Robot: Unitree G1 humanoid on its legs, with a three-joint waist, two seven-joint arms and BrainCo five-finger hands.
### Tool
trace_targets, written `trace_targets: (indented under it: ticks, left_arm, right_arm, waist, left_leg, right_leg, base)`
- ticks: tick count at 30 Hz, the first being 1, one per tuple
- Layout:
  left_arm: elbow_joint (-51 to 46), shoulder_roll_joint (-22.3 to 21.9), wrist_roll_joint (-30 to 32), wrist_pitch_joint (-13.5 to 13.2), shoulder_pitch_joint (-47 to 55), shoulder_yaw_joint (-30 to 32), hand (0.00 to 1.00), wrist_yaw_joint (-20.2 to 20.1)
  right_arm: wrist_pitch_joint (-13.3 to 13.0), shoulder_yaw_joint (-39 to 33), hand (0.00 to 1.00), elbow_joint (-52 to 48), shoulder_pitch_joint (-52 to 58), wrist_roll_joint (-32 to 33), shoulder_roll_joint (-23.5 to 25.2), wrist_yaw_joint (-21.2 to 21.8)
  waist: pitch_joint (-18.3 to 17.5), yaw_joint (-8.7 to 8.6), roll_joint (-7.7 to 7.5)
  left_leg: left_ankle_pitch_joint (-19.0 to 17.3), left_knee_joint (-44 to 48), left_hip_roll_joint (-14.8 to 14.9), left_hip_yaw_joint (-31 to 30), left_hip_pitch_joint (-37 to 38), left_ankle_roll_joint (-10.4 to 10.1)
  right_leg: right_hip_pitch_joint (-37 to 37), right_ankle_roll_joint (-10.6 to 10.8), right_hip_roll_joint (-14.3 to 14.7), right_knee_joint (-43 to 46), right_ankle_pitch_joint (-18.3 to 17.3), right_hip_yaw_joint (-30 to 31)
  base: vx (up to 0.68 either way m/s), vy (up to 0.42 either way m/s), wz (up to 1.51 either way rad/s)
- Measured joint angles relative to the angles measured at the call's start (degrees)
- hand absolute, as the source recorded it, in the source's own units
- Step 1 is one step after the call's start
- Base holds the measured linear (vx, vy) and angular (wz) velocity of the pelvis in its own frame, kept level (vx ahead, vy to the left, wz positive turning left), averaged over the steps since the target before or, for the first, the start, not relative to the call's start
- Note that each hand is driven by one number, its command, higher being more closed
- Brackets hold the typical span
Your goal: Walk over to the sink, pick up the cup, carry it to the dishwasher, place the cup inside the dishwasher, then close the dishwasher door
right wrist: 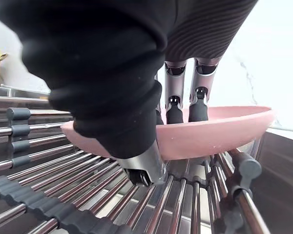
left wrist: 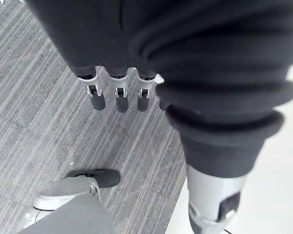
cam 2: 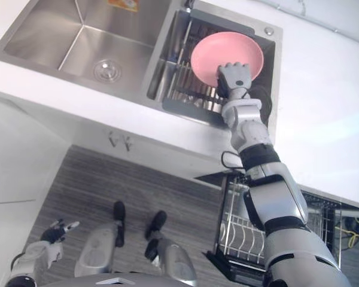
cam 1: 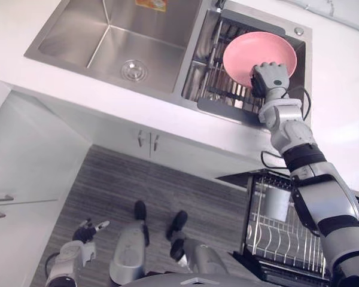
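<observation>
The right robot hand (cam 1: 270, 76) reaches over the table (cam 1: 341, 89) into the right basin of the sink (cam 1: 107, 48). A pink plate (cam 1: 251, 51) rests there on the bars of a wire rack (right wrist: 63, 170). The right robot hand grips the near rim of the plate: its fingers (right wrist: 198, 109) hook over the rim into the plate, and its thumb (right wrist: 144, 168) sits below the rim. The left basin adjoins the rack. Below the table, at the right, the dishwasher (cam 1: 275, 239) stands open with its wire basket exposed. The left robot hand (cam 1: 87, 230) hangs low above the floor (cam 1: 119, 179), fingers relaxed, holding nothing.
</observation>
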Motion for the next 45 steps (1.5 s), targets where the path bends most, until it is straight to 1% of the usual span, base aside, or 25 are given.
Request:
trace_targets:
  ticks: [4,14,16,18,21,23,25,27,30,31,33,34,35,36,37,38,39,40,41,42,43,44,45]
  left_arm:
    - [-0.01,-0.02,0.01,-0.63,0.00,0.00,0.00,0.45]
    - [0.24,-0.09,0.04,-1.53,1.04,0.04,0.00,0.50]
    - [0.26,-0.09,0.06,-1.56,1.21,0.05,0.00,0.50]
    - [0.41,-0.14,0.14,-1.86,1.21,0.04,0.00,0.51]
    - [0.78,-0.21,0.74,-2.13,1.90,0.08,0.00,0.68]
    - [1.01,-0.30,1.27,-2.17,2.51,0.09,0.00,0.83]
    - [1.33,-0.47,1.30,-2.18,2.91,0.08,0.00,0.84]
    - [1.33,-0.77,1.62,-2.24,3.39,0.03,0.00,0.82]
    - [1.33,-1.40,4.10,-2.58,4.65,-0.07,0.00,0.77]
    - [1.33,-1.74,5.57,-2.62,5.22,-0.17,0.00,0.73]
    - [1.34,-1.77,5.74,-2.61,5.53,-0.59,0.00,0.69]
    - [1.35,-1.77,5.74,-2.57,5.57,-1.10,0.00,0.58]
    - [1.35,-1.79,5.75,-2.56,5.47,-1.86,0.00,0.33]
    - [1.33,-1.80,5.92,-2.55,5.26,-2.29,0.00,-0.13]
    - [1.33,-1.84,6.43,-2.54,5.05,-2.33,0.00,-0.50]
    - [1.37,-1.84,7.85,-2.53,4.55,-2.65,0.00,-1.19]
    - [1.43,-1.83,8.37,-2.51,3.88,-2.85,0.00,-1.84]
    - [1.62,-1.81,9.05,-2.49,3.54,-2.85,0.00,-1.90]
    - [2.04,-1.96,9.06,-2.16,2.80,-2.81,0.00,-1.78]
    - [2.43,-2.46,8.94,-2.12,2.19,-2.84,0.00,-1.64]
    - [2.43,-2.49,8.78,-2.15,2.06,-2.86,0.00,-1.51]
    - [2.77,-2.53,7.60,-2.20,2.09,-2.83,0.00,-1.10]
    - [3.46,-2.44,7.17,-2.38,2.06,-2.77,0.00,-0.31]
  right_arm:
    - [-0.18,-1.23,1.00,-0.23,0.97,0.01,0.10,-1.77]
    - [-0.25,-3.83,1.00,-4.63,4.07,1.26,0.14,-1.82]
    - [-0.27,-3.87,1.00,-4.63,4.62,1.43,0.17,-1.88]
    - [-0.43,-5.03,1.00,-4.72,5.88,2.80,0.24,-2.94]
    - [-0.53,-6.90,1.00,-5.48,7.08,3.78,0.34,-3.62]
    - [-0.50,-9.10,1.00,-9.22,9.22,5.55,0.33,-3.97]
    - [-0.70,-10.14,1.00,-9.60,9.61,6.16,0.36,-4.05]
    - [-0.50,-12.54,1.00,-11.26,11.38,7.37,0.33,-4.06]
    - [-0.84,-13.74,1.00,-13.63,13.17,8.09,0.32,-4.06]
    - [-1.60,-15.24,1.00,-16.12,14.86,8.15,0.30,-4.07]
    - [-1.78,-15.89,1.00,-17.29,15.95,8.37,0.17,-4.07]
    - [-1.94,-16.97,1.00,-18.73,17.18,9.38,0.09,-4.09]
    - [-1.88,-18.40,1.00,-21.11,19.43,10.03,-0.19,-4.17]
    - [-1.76,-19.47,1.00,-22.49,20.62,10.33,-0.30,-4.18]
    - [-1.54,-20.03,1.00,-23.18,21.16,10.38,-0.41,-4.23]
    - [-1.17,-20.72,1.00,-23.96,22.22,10.40,-0.93,-4.21]
    - [-0.90,-21.78,1.00,-24.73,23.07,10.41,-0.98,-4.20]
    - [-0.54,-21.80,1.00,-24.72,23.21,10.42,-0.97,-4.17]
    - [-0.35,-21.75,1.00,-24.71,23.42,10.42,-0.90,-4.19]
    - [-0.83,-21.63,1.00,-24.71,23.42,10.42,-0.84,-4.27]
    - [-1.29,-21.55,1.00,-24.69,23.39,10.39,-0.80,-4.33]
    - [-1.83,-21.10,1.00,-24.65,23.33,10.37,-0.57,-4.35]
    - [-1.92,-21.05,1.00,-24.65,23.32,10.35,-0.06,-4.35]
  waist:
    - [-0.02,-0.04,-0.01]
    - [-0.20,-0.37,-0.18]
    - [-1.32,-0.43,-0.49]
    - [-2.60,-0.49,-0.98]
    - [-3.45,-0.70,-1.34]
    - [-3.97,-1.15,-1.44]
    - [-3.99,-1.55,-1.43]
    - [-4.76,-1.81,-1.47]
    - [-5.49,-2.48,-1.44]
    - [-5.56,-3.34,-1.38]
    - [-5.60,-3.88,-1.42]
    - [-5.67,-4.42,-1.35]
    - [-6.49,-5.39,-1.29]
    - [-6.77,-6.12,-1.19]
    - [-6.79,-6.50,-1.14]
    - [-6.80,-7.28,-1.13]
    - [-6.78,-8.04,-1.05]
    - [-6.77,-8.38,-1.03]
    - [-6.77,-8.08,-0.99]
    - [-6.66,-6.80,-0.70]
    - [-6.56,-6.23,-0.55]
    - [-6.50,-5.69,-0.40]
    - [-6.34,-5.73,-0.16]
  left_leg:
    - [0.02,-0.09,0.00,0.11,0.29,-0.03]
    - [0.32,-1.61,-0.07,0.72,3.14,-0.28]
    - [0.34,-1.89,-0.08,0.74,3.32,-0.31]
    - [0.34,-2.10,-0.08,0.72,3.65,-0.35]
    - [0.53,-3.12,-0.15,0.90,4.99,-0.46]
    - [0.68,-3.89,-0.22,1.06,5.60,-0.70]
    - [0.62,-3.94,-0.21,1.29,6.28,-0.72]
    - [0.54,-3.92,-0.19,1.58,6.44,-0.71]
    - [0.28,-3.59,-0.02,3.71,7.37,-0.39]
    - [-0.44,-2.69,0.50,5.22,7.69,-0.54]
    - [-1.47,-1.44,1.02,6.45,7.72,-0.64]
    - [-2.33,-0.34,1.38,7.28,7.53,-0.89]
    - [-3.29,1.29,1.97,8.47,6.31,-0.85]
    - [-3.58,2.06,2.28,9.14,5.48,-0.73]
    - [-3.75,2.49,2.43,9.62,4.94,-0.80]
    - [-3.76,2.70,2.73,11.06,4.15,-0.77]
    - [-3.60,3.25,3.39,12.69,2.97,-0.24]
    - [-3.46,3.48,3.94,13.96,2.63,0.13]
    - [-3.43,3.90,5.23,17.58,2.23,0.77]
    - [-3.48,4.12,6.95,21.42,2.48,0.84]
    - [-3.43,4.22,7.87,23.42,2.74,0.79]
    - [-3.49,5.48,9.89,26.67,3.01,0.88]
    - [-3.84,8.06,12.29,28.38,2.85,1.19]
  right_leg:
    - [0.19,0.00,0.00,-0.01,0.01,0.09]
    - [2.13,0.05,0.07,-0.24,0.04,0.63]
    - [2.27,0.05,0.13,-0.41,0.04,0.73]
    - [2.53,0.06,0.20,-0.45,0.05,0.81]
    - [3.18,0.31,0.22,-0.43,0.22,1.61]
    - [3.32,0.48,0.22,-0.35,0.34,1.97]
    - [3.85,0.48,0.22,-0.34,0.34,2.22]
    - [3.89,0.48,0.26,-0.37,0.34,2.67]
    - [3.88,0.47,0.28,-0.42,0.35,5.42]
    - [3.74,0.61,0.58,-0.45,0.87,7.11]
    - [3.63,0.61,0.84,-0.45,1.04,8.59]
    - [3.47,0.55,1.00,-0.45,1.10,9.63]
    - [2.18,0.46,1.24,-0.50,1.53,11.07]
    - [1.25,0.53,1.35,-0.50,1.95,11.70]
    - [0.58,0.59,1.43,-0.44,2.29,12.29]
    - [-1.10,1.19,1.68,-0.46,3.45,13.92]
    - [-3.00,2.11,2.09,-0.61,4.95,14.97]
    - [-3.80,2.97,2.31,-0.99,5.67,14.97]
    - [-5.19,2.70,2.19,-0.92,5.78,11.66]
    - [-7.17,-0.10,0.16,3.48,3.18,2.09]
    - [-7.86,-1.09,-1.34,6.00,1.93,-2.63]
    - [-8.32,-2.64,-5.64,11.83,0.16,-11.11]
    - [-7.94,-4.61,-9.83,17.00,-1.57,-16.70]
  base:
    - [0.03,0.044,-0.01]
    - [0.03,0.042,-0.03]
    - [0.03,0.037,-0.01]
    - [0.05,0.043,0.01]
    - [0.02,0.045,-0.05]
    - [0.02,0.050,-0.05]
    - [0.02,0.044,-0.05]
    - [0.01,0.042,-0.10]
    - [0.01,0.048,-0.40]
    - [-0.01,0.034,-0.48]
    - [-0.01,0.027,-0.46]
    - [-0.04,0.043,-0.56]
    - [-0.04,0.046,-0.57]
    - [-0.03,0.042,-0.50]
    - [-0.04,0.061,-0.52]
    - [-0.05,0.065,-0.70]
    - [-0.07,0.068,-0.77]
    - [-0.10,0.040,-0.97]
    - [-0.13,0.047,-1.39]
    - [-0.12,0.043,-1.58]
    - [-0.07,0.016,-1.77]
    - [-0.02,-0.069,-1.47]
    - [-0.01,-0.126,-1.30]
